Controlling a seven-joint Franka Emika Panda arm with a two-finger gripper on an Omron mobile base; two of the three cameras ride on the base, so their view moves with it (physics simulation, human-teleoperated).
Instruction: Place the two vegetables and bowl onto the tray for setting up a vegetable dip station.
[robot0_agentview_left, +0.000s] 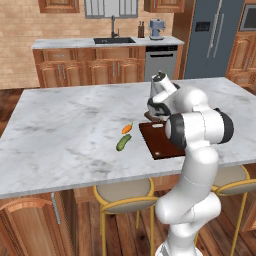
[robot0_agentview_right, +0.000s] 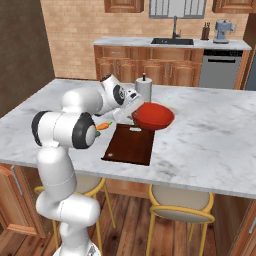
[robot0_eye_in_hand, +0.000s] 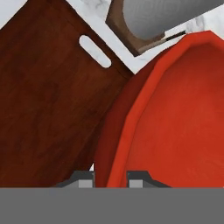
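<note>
Gripper (robot0_eye_in_hand: 111, 177) pinching near rim of bowl (robot0_agentview_right: 155, 116), 1 finger either side of wall. Bowl tilted, raised over far end of tray (robot0_agentview_right: 129, 146), beside paper-towel roll (robot0_agentview_right: 144, 89). Carrot (robot0_agentview_left: 127, 128) and cucumber (robot0_agentview_left: 123, 143) on counter (robot0_agentview_left: 65, 130), left of tray, close together

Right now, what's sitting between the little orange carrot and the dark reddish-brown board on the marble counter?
Nothing: between the small orange tapered carrot and the flat dark reddish-brown board lies only bare marble counter, as the left base view shows.
</note>
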